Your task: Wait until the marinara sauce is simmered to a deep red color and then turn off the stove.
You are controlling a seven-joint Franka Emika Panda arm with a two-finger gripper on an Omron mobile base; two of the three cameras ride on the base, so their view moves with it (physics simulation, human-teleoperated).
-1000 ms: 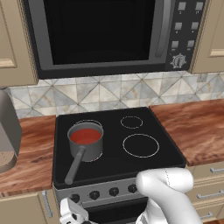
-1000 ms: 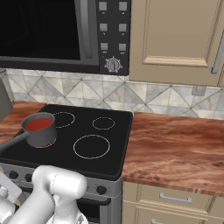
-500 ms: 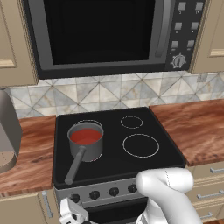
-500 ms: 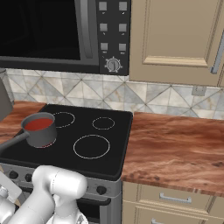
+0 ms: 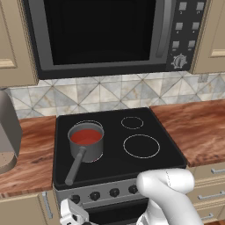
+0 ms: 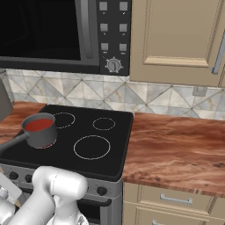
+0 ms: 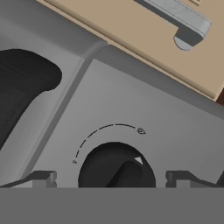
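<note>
The marinara sauce is a flat orange-red disc in a small grey long-handled saucepan on the front-left burner of the stove. From the right base camera the sauce sits at the cooktop's left. My gripper hangs low in front of the stove's grey front panel, near its leftmost knob. In the hand view the gripper is open, its fingertips standing either side of a black knob whose white pointer mark aims up and right.
A black-windowed microwave hangs above the stove. Wood-look counters flank it, with beige drawers below. A grey appliance stands on the left counter. Another knob and a drawer handle show close to the hand.
</note>
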